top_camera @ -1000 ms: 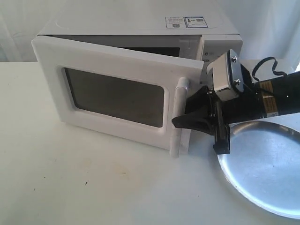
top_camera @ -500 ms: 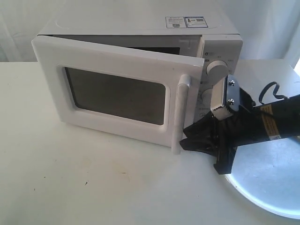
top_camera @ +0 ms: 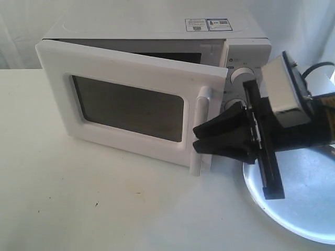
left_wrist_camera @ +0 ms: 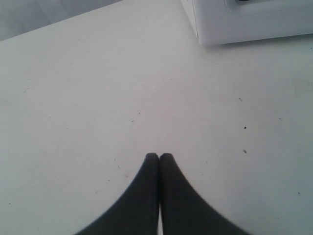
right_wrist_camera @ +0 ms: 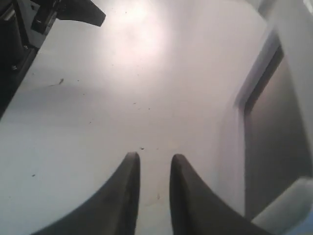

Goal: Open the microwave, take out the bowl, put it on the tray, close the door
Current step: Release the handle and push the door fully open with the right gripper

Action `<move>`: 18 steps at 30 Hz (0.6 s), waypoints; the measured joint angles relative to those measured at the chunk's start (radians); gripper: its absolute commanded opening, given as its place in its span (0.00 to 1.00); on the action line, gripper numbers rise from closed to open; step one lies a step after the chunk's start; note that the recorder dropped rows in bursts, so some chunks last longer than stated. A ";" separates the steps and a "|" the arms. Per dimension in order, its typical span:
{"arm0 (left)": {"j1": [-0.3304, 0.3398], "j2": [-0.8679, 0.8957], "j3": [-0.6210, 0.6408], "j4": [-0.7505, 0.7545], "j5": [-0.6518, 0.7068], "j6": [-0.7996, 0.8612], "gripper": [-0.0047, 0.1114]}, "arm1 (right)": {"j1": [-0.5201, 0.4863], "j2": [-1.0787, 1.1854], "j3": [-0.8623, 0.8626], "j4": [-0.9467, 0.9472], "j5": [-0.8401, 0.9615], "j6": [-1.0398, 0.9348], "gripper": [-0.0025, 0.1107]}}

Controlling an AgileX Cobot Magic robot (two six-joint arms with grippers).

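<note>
Right gripper (top_camera: 195, 139) risen beside handle (top_camera: 202, 107), door (top_camera: 125, 104) ajar

Stickers (top_camera: 208, 24) atop microwave (top_camera: 131, 29): print too small, unreadable.

The door (top_camera: 131, 104) mostly hides the inside of the microwave (top_camera: 157, 26); the right edge crops the tray (top_camera: 306, 201).

A white desk (top_camera: 104, 209) carries the microwave (top_camera: 157, 31) at upper centre and the tray (top_camera: 309, 209) at lower right.
</note>
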 measured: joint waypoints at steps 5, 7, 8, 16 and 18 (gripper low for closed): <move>0.000 0.000 0.000 0.000 0.000 0.000 0.04 | 0.000 -0.175 0.000 0.167 0.113 -0.046 0.02; 0.000 0.000 0.000 0.000 0.000 0.000 0.04 | 0.000 -0.223 0.000 0.377 0.303 -0.066 0.02; 0.000 0.000 0.000 0.000 0.000 0.000 0.04 | 0.000 -0.233 0.000 0.537 0.407 -0.101 0.02; 0.000 0.000 0.000 0.000 0.000 0.000 0.04 | 0.000 -0.104 0.000 1.144 0.737 -0.554 0.02; 0.000 0.000 0.000 0.000 0.000 0.000 0.04 | 0.000 -0.034 0.000 1.117 0.765 -0.561 0.02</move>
